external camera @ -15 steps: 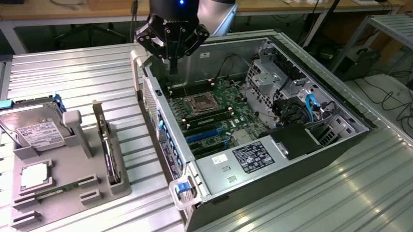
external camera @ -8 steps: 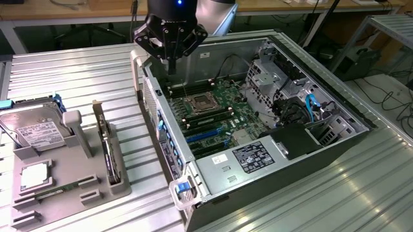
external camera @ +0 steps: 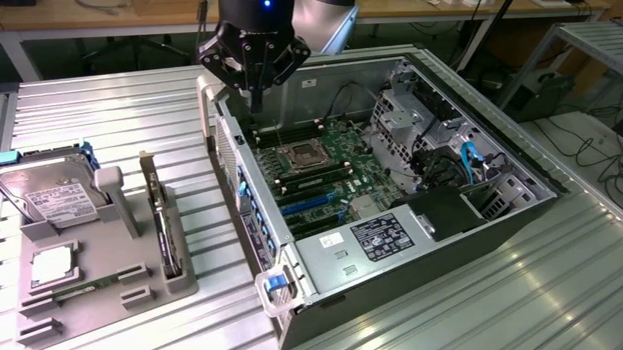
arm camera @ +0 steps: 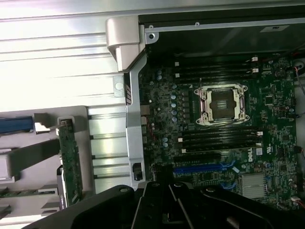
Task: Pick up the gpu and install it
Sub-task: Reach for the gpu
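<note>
Ribbed metal table (external camera: 486, 292), pale, glare in bands along the grooves. Nearest, at the exterior view's left: grey holder (external camera: 107, 281) with parts slotted in.
- memory stick (external camera: 78, 290) lying low along the front
- processor chip (external camera: 54, 264) flat in its pocket
- hard drive (external camera: 54, 193) propped at a slant, white label up
- gpu (external camera: 160, 219) standing on its long edge in the holder's right-hand slot, silver bracket at the far end, nothing touching it (the wrist view catches its green edge (arm camera: 70, 162) just outside the case wall)

Middle: open computer case (external camera: 331, 255) on its side, motherboard (external camera: 331, 171) exposed, empty processor socket (external camera: 300, 153), blue expansion slots (external camera: 311, 200) vacant.

Above the case's far left corner: gripper (external camera: 255, 98) pointing down, fingers clenched together on nothing, well apart from the gpu.

Beyond: wooden bench (external camera: 117, 11) along the back, a metal frame (external camera: 584, 36) at the exterior view's right, cables (external camera: 584, 146) loose on the floor beside it.
</note>
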You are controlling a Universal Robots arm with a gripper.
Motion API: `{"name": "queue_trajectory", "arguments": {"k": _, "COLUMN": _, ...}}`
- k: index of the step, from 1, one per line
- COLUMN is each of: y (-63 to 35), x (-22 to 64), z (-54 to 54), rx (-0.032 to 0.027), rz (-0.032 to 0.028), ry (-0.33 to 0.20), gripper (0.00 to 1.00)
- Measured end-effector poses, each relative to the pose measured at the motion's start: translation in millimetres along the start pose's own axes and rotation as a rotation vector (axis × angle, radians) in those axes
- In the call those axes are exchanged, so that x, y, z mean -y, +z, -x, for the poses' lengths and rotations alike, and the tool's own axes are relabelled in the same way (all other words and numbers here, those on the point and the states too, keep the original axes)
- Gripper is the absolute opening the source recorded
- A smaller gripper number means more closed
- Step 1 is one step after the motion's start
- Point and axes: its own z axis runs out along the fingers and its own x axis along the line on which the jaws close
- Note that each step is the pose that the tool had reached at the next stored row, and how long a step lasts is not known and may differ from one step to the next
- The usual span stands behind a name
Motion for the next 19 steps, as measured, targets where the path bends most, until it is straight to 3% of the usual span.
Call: {"name": "queue_trajectory", "arguments": {"k": 19, "y": -0.2, "x": 0.7, "z": -8.6, "rx": 0.0001, "rz": 0.0000, "ry": 0.000, "gripper": 0.11}}
